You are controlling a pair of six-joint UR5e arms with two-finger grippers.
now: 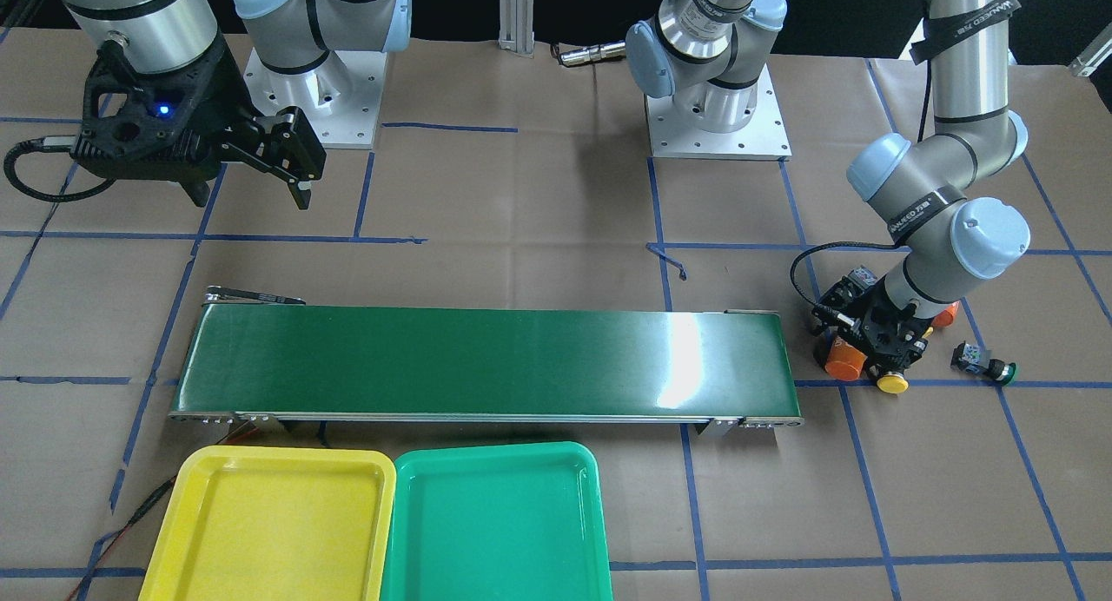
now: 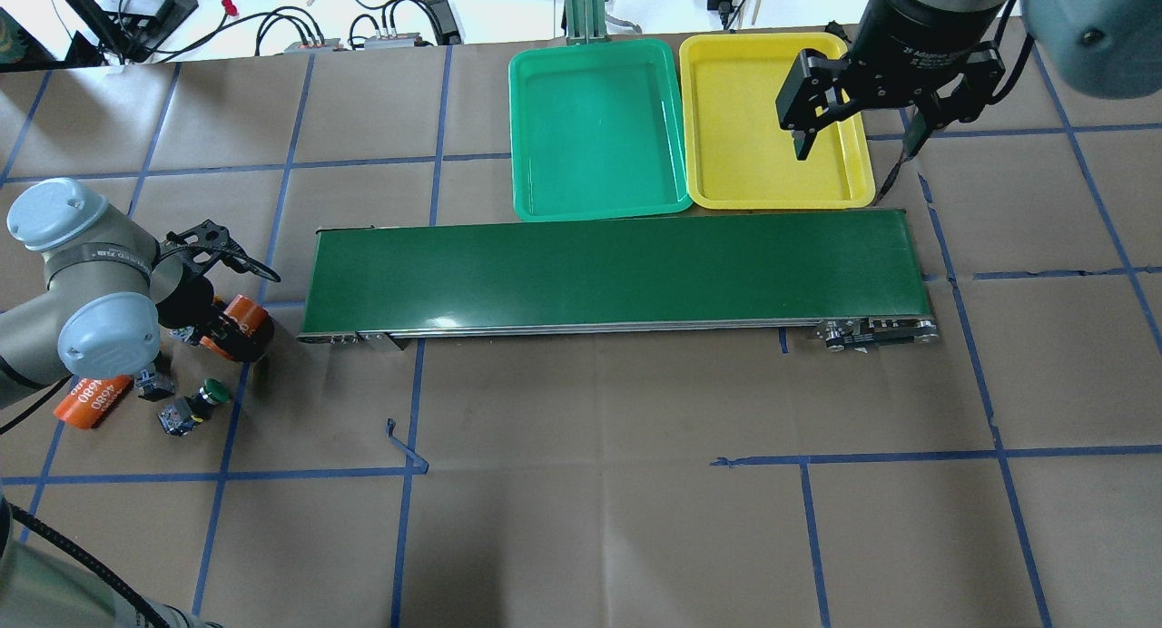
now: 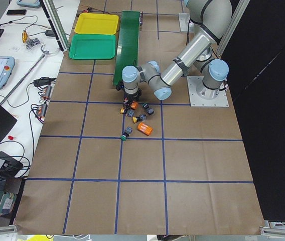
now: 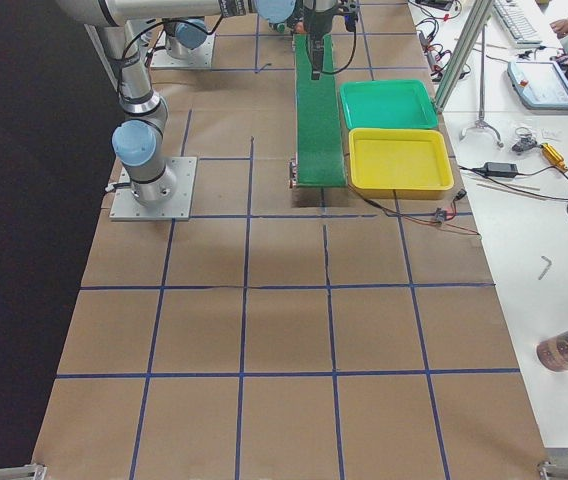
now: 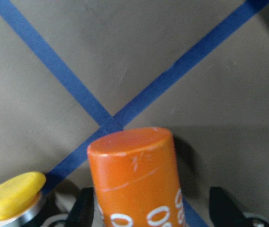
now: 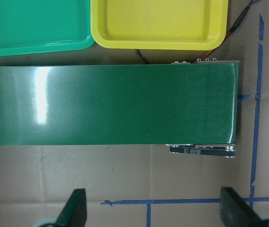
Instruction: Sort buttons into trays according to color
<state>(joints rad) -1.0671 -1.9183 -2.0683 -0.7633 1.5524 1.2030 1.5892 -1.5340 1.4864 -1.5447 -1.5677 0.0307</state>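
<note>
The left gripper (image 5: pixel 151 210) sits low on the counter (image 1: pixel 521 193), jaws spread either side of an orange cylinder (image 5: pixel 134 175), with a yellow-capped button (image 1: pixel 892 381) just beside it and a green-capped button (image 1: pixel 986 365) lying nearby. The right gripper (image 2: pixel 858 140) hangs wide open near the other end of the conveyor belt (image 1: pixel 486 362). The yellow tray (image 1: pixel 200 497) and green tray (image 1: pixel 486 514) lie side by side along the belt.

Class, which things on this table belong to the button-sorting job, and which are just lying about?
Job: yellow button, green button, orange cylinders, yellow tray, green tray.
Lying about: tape scrap.
</note>
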